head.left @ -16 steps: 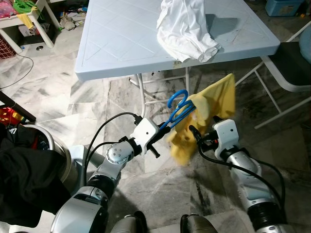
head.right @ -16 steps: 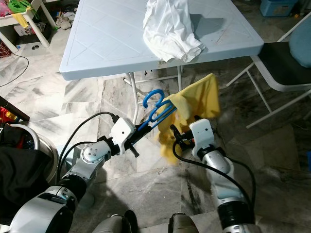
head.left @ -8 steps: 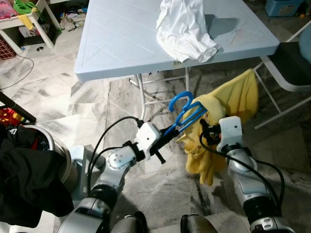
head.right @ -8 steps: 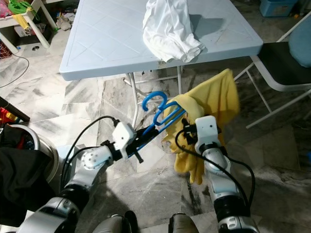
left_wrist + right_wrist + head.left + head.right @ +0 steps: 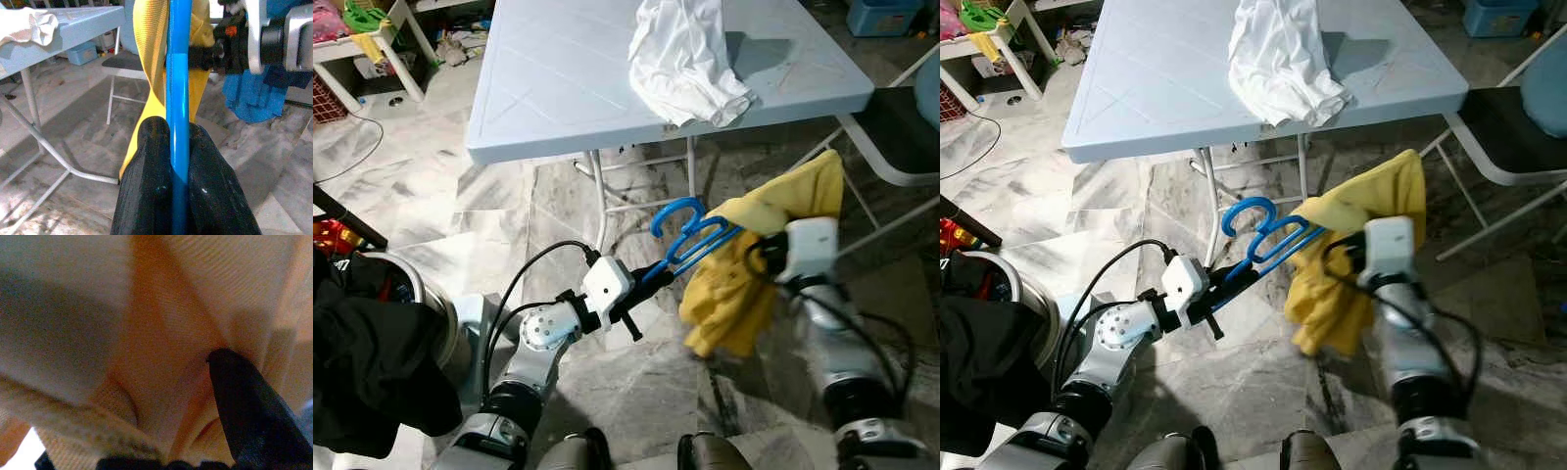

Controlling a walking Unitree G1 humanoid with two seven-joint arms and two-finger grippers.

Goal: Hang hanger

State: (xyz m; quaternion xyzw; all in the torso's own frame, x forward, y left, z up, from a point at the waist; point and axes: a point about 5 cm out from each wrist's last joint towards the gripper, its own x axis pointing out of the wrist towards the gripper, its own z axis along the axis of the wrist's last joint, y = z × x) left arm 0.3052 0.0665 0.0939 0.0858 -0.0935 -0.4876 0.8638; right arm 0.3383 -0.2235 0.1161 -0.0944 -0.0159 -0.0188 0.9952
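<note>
My left gripper is shut on the straight bar of a blue plastic hanger, held low in front of me over the marble floor. In the left wrist view the bar runs up between the two black fingers. A yellow garment hangs off the hanger's far end and droops toward the floor. My right gripper is open among the folds of this garment just right of the hanger. In the right wrist view yellow cloth presses against one black finger.
A light blue folding table stands just ahead with a crumpled white garment on it. A chair is at the right. Dark clothes fill a metal bin at my left. A small white table is at the far left.
My right arm has moved right and up with the yellow garment, stretching it away from the hanger. The hanger has tipped flatter in my left gripper.
</note>
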